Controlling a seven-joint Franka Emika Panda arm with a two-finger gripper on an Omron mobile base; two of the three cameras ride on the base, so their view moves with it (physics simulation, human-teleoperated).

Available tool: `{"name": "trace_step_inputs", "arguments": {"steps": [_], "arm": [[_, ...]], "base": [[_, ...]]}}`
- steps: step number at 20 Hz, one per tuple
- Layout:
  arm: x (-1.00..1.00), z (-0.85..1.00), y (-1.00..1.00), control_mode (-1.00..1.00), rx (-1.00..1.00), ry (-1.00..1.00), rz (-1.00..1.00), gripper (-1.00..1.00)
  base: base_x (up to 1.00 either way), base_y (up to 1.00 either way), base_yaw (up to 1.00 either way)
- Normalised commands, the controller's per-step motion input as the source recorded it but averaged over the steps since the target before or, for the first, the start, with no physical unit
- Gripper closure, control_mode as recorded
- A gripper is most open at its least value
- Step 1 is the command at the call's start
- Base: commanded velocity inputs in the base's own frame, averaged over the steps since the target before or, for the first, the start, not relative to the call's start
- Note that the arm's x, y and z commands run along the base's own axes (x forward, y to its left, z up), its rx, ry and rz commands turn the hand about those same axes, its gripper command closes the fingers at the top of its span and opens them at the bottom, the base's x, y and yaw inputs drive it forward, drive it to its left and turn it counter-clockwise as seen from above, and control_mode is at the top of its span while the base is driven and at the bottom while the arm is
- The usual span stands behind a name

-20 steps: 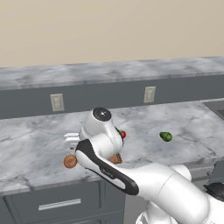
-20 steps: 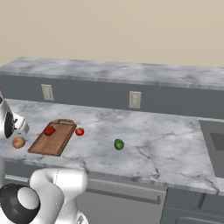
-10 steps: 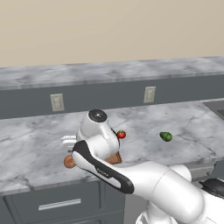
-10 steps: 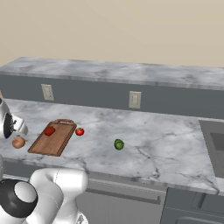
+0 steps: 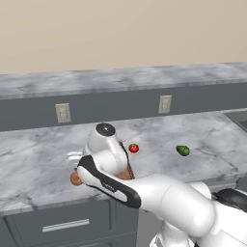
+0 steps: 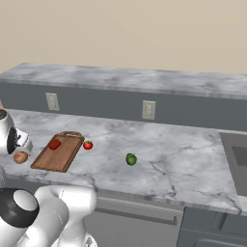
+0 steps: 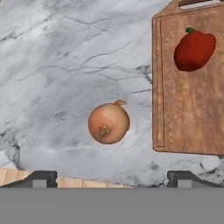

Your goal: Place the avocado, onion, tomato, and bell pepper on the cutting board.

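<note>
In the hand view the onion (image 7: 109, 123) lies on the marble counter, centred above the gap of my open gripper (image 7: 111, 180), whose fingertips (image 7: 40, 179) stand wide apart and touch nothing. To its right is the cutting board (image 7: 188, 109), with the bell pepper (image 7: 194, 49) resting on it. From the right base view the onion (image 6: 20, 157) sits just left of the cutting board (image 6: 60, 154), and the bell pepper (image 6: 54, 144) is near the handle end. The tomato (image 6: 88, 145) is on the counter beside the board. Further right on the counter is the avocado (image 6: 131, 159).
The counter's front edge runs close below the onion. A grey back wall with two outlets (image 6: 148, 109) stands behind. A sink (image 6: 237, 161) lies at the far right. My own arm (image 5: 120, 188) covers most of the board in the left base view.
The hand has shifted slightly left and a little lower over the onion. The produce and the board have not moved.
</note>
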Motion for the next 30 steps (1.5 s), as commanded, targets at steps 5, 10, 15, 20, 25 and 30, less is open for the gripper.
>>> {"name": "trace_step_inputs", "arguments": {"steps": [5,10,15,20,25,30], "arm": [[0.26,-0.12,0.13,-1.0,0.0,0.04,0.0,-1.0],[0.19,-0.18,0.08,-1.0,0.0,0.03,0.0,-1.0],[0.08,-0.26,0.06,-1.0,0.0,0.04,0.0,-1.0],[0.05,-0.27,0.09,-1.0,0.0,0.04,0.0,-1.0],[0.18,-0.17,0.05,-1.0,-0.01,0.03,0.0,-1.0],[0.14,-0.2,0.07,-1.0,-0.02,0.03,0.0,-1.0]], "base": [[0.0,0.0,0.0],[0.0,0.0,0.0],[0.0,0.0,0.0],[0.0,0.0,0.0],[0.0,0.0,0.0],[0.0,0.0,0.0]]}}
